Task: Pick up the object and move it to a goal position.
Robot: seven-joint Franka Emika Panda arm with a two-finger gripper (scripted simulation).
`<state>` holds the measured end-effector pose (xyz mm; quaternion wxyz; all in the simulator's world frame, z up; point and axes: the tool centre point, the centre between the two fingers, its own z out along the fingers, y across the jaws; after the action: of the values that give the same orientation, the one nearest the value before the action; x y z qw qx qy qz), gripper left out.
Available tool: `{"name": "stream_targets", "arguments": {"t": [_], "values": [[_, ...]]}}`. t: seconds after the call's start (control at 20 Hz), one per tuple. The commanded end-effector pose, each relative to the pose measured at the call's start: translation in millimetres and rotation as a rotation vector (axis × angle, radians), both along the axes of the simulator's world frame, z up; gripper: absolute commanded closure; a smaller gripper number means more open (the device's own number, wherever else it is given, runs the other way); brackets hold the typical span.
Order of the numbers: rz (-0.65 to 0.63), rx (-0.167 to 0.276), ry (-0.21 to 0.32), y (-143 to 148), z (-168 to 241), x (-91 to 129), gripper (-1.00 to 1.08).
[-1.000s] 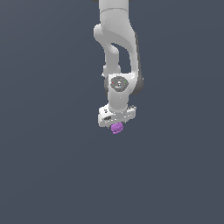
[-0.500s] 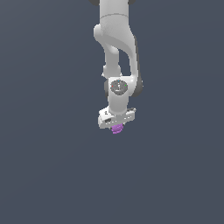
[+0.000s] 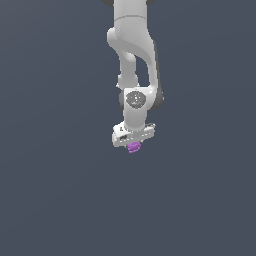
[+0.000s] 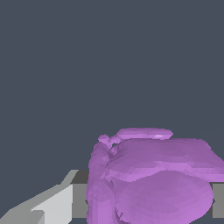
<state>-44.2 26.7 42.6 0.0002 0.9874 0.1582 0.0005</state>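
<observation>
Pincer (image 3: 133, 143) on white arm (image 3: 132, 55), pointing down, clamped on small purple bumpy lump (image 3: 133, 147), against plain dark grey background.

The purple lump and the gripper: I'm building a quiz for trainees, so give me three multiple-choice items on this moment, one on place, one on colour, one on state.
1. Where is the purple lump?
A. Directly beneath the white gripper
B. Far off at the exterior view's left
C. Above the arm's wrist joint

2. What colour is the lump?
A. Green
B. Purple
C. Orange

3. How does the gripper stand towards the lump?
A. Wide open, well away from it
B. Out of sight
C. Closed on it

Answers: 1 A, the exterior view shows it tucked under the gripper. 2 B, both views render it purple. 3 C, the wrist view shows the lump filling the space between the grey fingers.
</observation>
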Motion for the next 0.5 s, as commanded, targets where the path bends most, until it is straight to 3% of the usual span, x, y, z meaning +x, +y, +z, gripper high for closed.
{"name": "stream_targets", "arguments": {"t": [0.0,0.45], "values": [[0.0,0.0,0.0,1,3,-1,1.08],[0.0,-0.001,0.0,8,38,-10,1.08]]}}
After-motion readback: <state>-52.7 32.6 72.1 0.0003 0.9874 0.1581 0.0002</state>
